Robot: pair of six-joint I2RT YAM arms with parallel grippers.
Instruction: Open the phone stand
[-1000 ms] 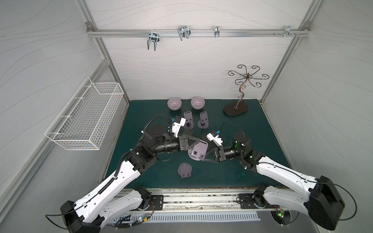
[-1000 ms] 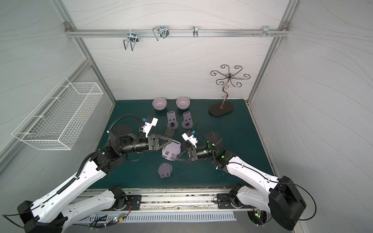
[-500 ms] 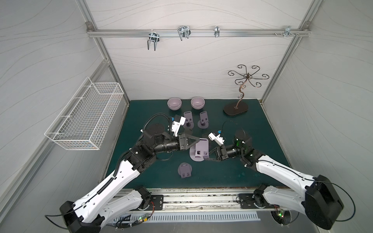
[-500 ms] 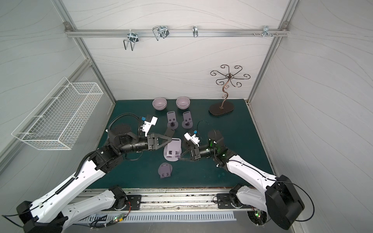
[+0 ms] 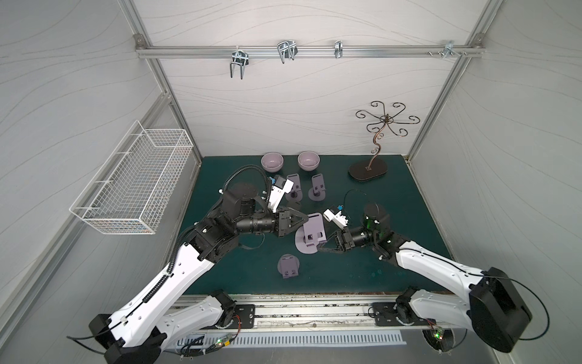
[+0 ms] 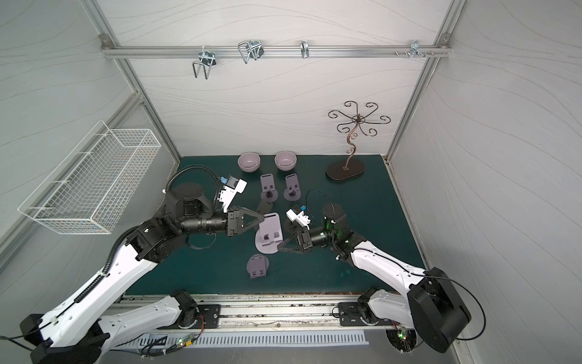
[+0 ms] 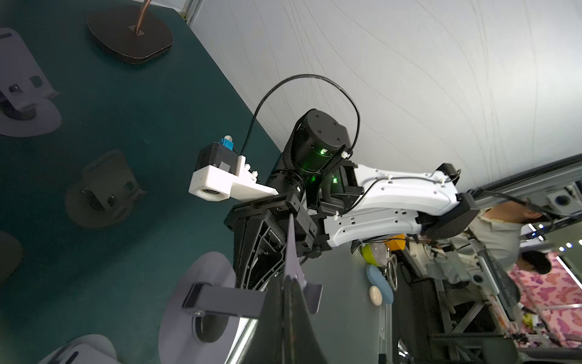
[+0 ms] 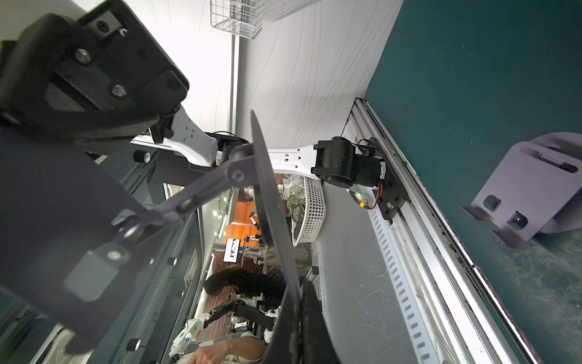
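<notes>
Both top views, mid-frame: phone stand (image 5: 313, 229), likely thin bent sheet metal; left gripper (image 5: 305, 218) clenches its backplate, right gripper (image 5: 319, 249) its base rim.

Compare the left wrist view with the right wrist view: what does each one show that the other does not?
Only the left wrist view shows the jewelry stand's dark base and an opened stand. Only the right wrist view shows the wire basket. Both show the held phone stand and the green mat.
</notes>
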